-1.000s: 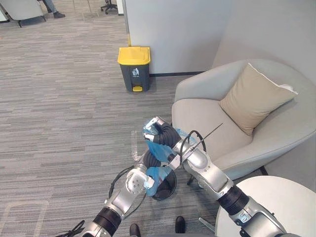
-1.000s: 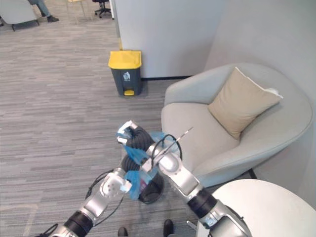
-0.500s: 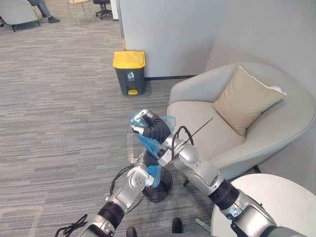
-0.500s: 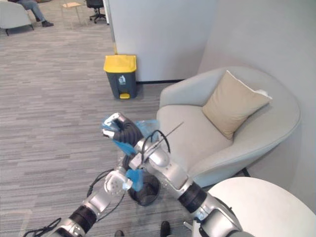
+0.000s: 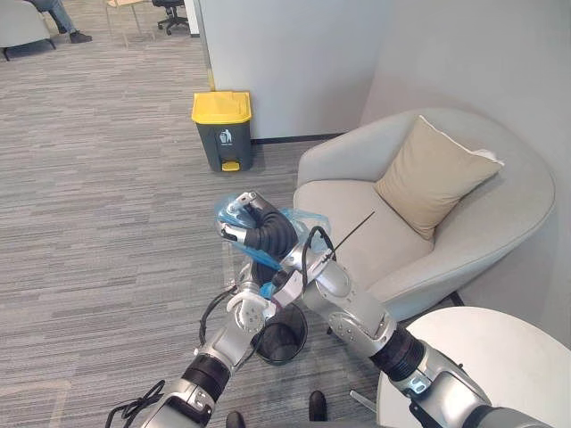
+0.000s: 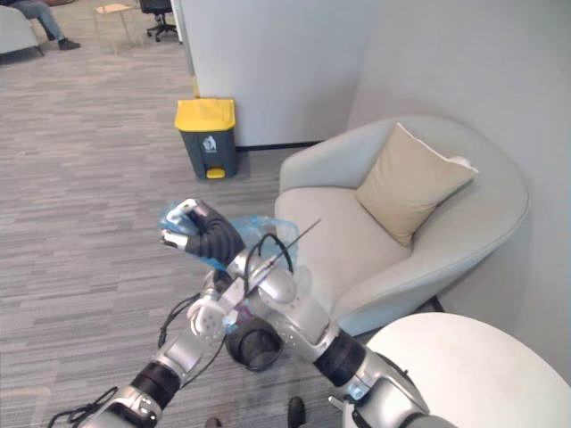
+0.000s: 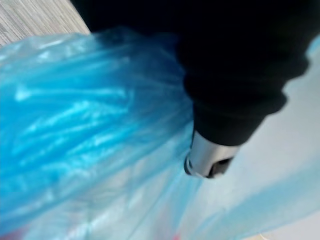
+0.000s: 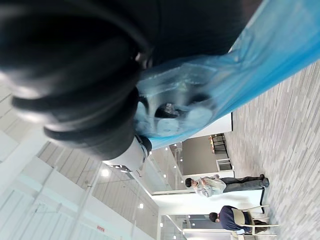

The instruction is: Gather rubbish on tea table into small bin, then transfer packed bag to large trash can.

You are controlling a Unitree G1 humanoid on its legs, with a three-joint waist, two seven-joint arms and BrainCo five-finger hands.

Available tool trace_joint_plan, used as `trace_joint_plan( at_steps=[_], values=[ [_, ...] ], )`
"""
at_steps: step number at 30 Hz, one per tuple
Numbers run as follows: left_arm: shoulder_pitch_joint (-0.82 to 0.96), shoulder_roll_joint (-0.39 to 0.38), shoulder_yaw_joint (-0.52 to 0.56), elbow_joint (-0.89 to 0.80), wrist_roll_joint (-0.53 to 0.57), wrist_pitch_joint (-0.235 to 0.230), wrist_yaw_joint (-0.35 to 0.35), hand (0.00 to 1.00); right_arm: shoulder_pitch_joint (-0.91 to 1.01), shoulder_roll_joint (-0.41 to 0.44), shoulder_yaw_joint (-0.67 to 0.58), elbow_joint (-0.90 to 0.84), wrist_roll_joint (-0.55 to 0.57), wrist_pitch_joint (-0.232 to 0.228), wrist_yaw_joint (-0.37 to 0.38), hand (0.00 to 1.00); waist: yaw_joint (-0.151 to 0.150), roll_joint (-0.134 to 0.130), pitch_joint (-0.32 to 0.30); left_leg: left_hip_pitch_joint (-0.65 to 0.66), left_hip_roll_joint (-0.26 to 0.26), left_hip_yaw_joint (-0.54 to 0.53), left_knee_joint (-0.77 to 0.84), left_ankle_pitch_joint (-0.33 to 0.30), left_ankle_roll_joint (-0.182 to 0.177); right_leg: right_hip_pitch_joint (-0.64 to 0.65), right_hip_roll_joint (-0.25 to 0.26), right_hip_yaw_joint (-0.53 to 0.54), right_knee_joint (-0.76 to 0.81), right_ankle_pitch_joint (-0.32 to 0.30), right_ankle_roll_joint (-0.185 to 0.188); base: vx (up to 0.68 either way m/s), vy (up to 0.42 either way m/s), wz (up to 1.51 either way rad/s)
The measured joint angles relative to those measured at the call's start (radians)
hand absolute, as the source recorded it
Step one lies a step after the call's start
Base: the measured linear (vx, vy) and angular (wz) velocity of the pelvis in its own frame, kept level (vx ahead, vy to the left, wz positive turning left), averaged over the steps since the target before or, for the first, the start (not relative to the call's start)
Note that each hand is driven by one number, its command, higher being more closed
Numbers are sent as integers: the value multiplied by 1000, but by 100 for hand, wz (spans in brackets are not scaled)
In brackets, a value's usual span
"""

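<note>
Left eye view: right hand [image 5: 243, 223] at centre frame, curled tight round the blue bag [image 5: 302, 221], which is held above the bin [image 5: 290, 345] at lower centre. Left hand [image 5: 250, 310] just under the bag; its grip cannot be told. 1 yellow-lidded can [image 5: 222, 130] upper left.

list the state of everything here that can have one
right hand, shut on the blue bag
blue bag, bunched, held up off the floor
left hand, against the bag's plastic
small bin, upright on the floor
large trash can, lid shut
</note>
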Motion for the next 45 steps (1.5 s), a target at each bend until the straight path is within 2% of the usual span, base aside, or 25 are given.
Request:
trace_joint_plan(
  at_steps=[2, 3, 8, 12, 18, 23, 26, 29, 33, 36, 39, 41, 45],
  values=[
    [1, -1, 5, 0, -10, 0, 0, 100, 37, 0, -2, -18, 0, -9, 3, 100, -1, 0, 0, 0, 0, 0, 0, -1, -1, 0, 0, 0, -1, -1, 1, 0, 0, 0],
    [2, -5, 13, 0, -29, 2, 0, 100, 68, 1, -6, -18, -2, -24, 10, 0, -2, 0, 0, -1, 0, 0, 0, -1, -1, -1, 0, 1, -1, -1, 1, 0, 0, 0],
    [27, -21, 48, 0, -72, 2, -1, 100, 139, 2, -46, -18, -25, -36, 28, 0, -7, 0, 0, -2, -1, 0, 0, -2, 0, -1, -1, 1, -2, -3, 3, 0, 0, 0],
    [53, -28, 79, -16, -102, 2, -1, 100, 201, -16, -99, -15, -137, -42, 28, 0, -8, 0, 0, -2, -1, -1, 0, -3, 0, -1, -2, 0, -2, -5, 6, 0, 0, 0],
    [99, -33, 112, -107, -123, -6, -2, 100, 253, -72, -179, -12, -398, -59, -16, 0, -8, 0, 0, -2, -2, -4, 0, -3, 2, 1, -8, -3, -1, -8, 11, 0, 0, 1],
    [167, -36, 165, -172, -159, -14, -22, 100, 305, -122, -296, -12, -613, -83, -90, 0, -8, 0, 0, -2, -3, -8, 0, -3, 2, 3, -10, -7, -1, -7, 10, 0, 0, 1],
    [214, -36, 196, -172, -199, -16, -30, 100, 357, -133, -351, -12, -680, -88, -117, 0, -8, 1, 0, -1, -3, -15, 0, -3, 2, 8, -10, -13, -1, -7, 10, 0, 0, 5],
    [254, -39, 220, -172, -222, -16, -45, 100, 418, -111, -402, 6, -679, -91, -127, 0, -8, 3, 2, 9, -3, -25, 0, -4, 3, 25, -10, -24, -3, -11, 11, 3, 0, 11],
    [303, -46, 291, -166, -247, -16, -63, 100, 480, -26, -491, 151, -651, -95, -128, 0, -5, 5, 4, 9, -6, -31, 0, -11, 1, 33, -11, -32, -11, -19, 17, -1, -1, 4],
    [327, -46, 344, -109, -256, -16, -72, 100, 503, 30, -536, 302, -549, -79, -106, 0, -2, 10, 7, 9, -7, -34, 0, -12, 0, 34, -10, -35, -12, -19, 17, 1, -1, 1],
    [337, -47, 382, -20, -276, -15, -105, 100, 505, 51, -570, 466, -481, -56, -81, 0, 3, 19, 12, 9, -8, -40, 0, -12, 0, 36, -11, -44, -12, -21, 18, 9, -3, 6],
    [340, -46, 413, 52, -296, -14, -137, 100, 506, 69, -609, 581, -466, -27, -68, 0, 10, 21, 13, 9, -7, -51, 0, -11, 0, 42, -11, -54, -12, -25, 20, 16, -5, 14],
    [362, -47, 449, 156, -312, -12, -170, 100, 503, 70, -643, 718, -477, -5, -67, 0, 26, 23, 15, 13, -8, -59, 0, -10, 2, 50, -12, -61, -12, -30, 23, 19, -3, 7]
  ],
)
